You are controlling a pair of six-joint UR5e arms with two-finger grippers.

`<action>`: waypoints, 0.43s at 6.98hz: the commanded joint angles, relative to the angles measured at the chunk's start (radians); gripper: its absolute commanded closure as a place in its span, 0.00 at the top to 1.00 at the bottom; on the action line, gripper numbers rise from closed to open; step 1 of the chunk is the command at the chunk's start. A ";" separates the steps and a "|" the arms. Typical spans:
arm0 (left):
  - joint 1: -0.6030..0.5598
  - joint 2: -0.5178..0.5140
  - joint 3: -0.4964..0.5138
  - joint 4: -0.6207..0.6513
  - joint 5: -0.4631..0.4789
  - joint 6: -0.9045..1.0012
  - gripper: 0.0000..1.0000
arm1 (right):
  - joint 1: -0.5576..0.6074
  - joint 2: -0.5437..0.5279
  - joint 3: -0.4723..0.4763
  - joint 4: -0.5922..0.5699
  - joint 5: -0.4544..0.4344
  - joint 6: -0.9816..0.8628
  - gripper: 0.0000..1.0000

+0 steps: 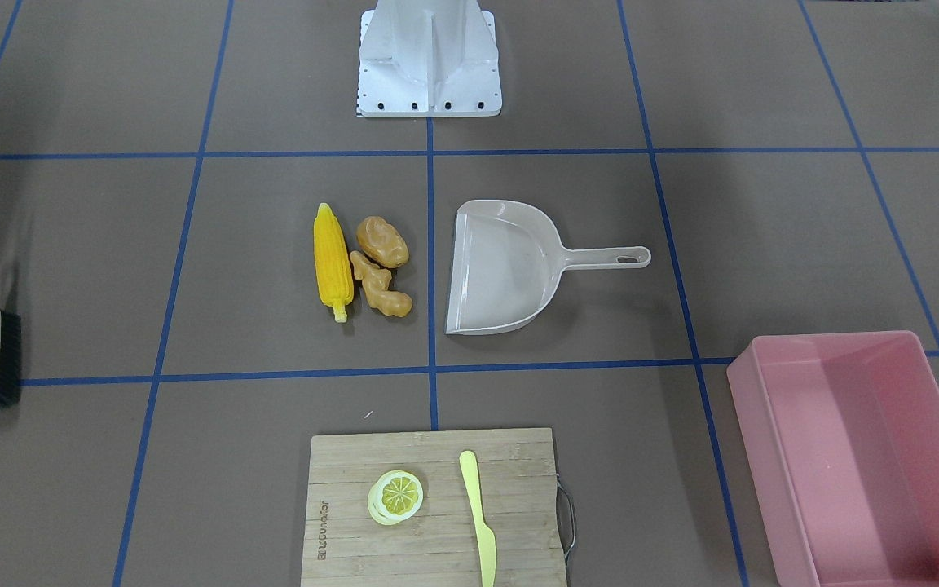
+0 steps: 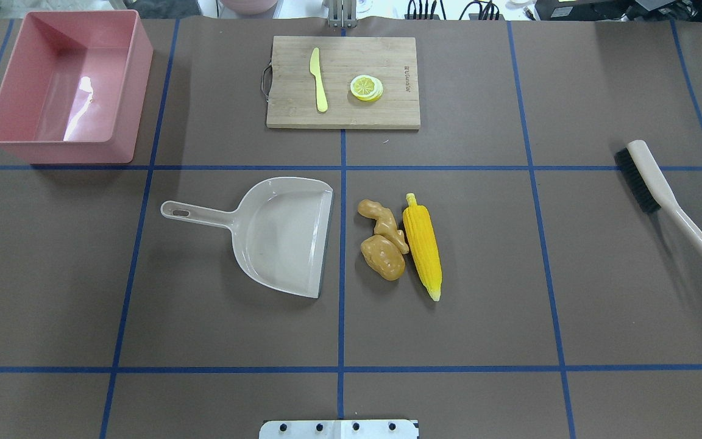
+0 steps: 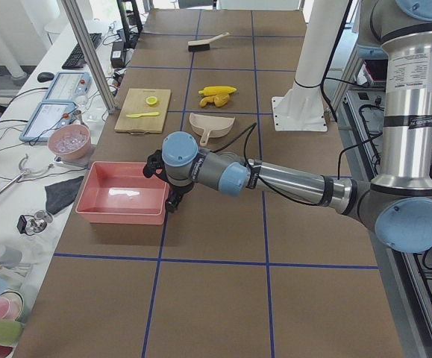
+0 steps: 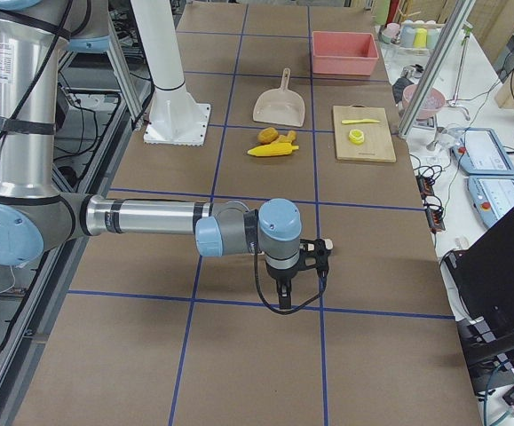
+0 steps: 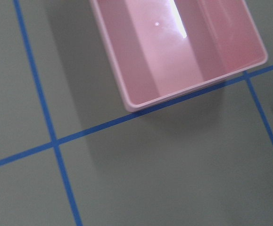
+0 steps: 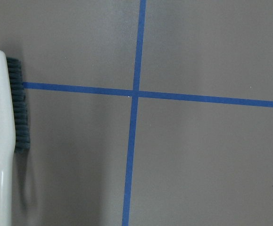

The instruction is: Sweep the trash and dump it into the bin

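The trash lies mid-table in a tight cluster: a yellow corn cob (image 2: 423,244), a brown potato (image 2: 382,257) and a knobbly ginger root (image 2: 381,222). The pink bin (image 2: 125,91) stands empty at the far left corner. In the exterior left view my left gripper (image 3: 172,201) hangs by the bin's (image 3: 119,216) near right corner; whether it is open or shut I cannot tell. The exterior right view shows my right gripper (image 4: 285,300) pointing down beside the brush (image 4: 326,241), its state unclear. The left wrist view looks down on the bin's rim (image 5: 127,101).
A beige dustpan (image 2: 284,231) lies just left of the trash, its mouth facing it. A beige brush with dark bristles (image 2: 662,189) rests at the right. A wooden cutting board (image 2: 342,113) at the far edge carries a yellow knife (image 2: 318,79) and a lemon slice (image 2: 366,87).
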 commanded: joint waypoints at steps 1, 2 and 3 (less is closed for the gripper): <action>0.101 -0.041 0.005 -0.246 0.013 -0.001 0.98 | -0.004 -0.004 0.010 0.000 0.008 0.000 1.00; 0.150 -0.087 0.004 -0.255 0.011 0.000 0.98 | -0.020 -0.008 0.021 0.000 0.019 -0.004 1.00; 0.223 -0.122 0.004 -0.267 0.008 0.005 0.98 | -0.063 -0.001 0.047 0.001 0.017 0.005 1.00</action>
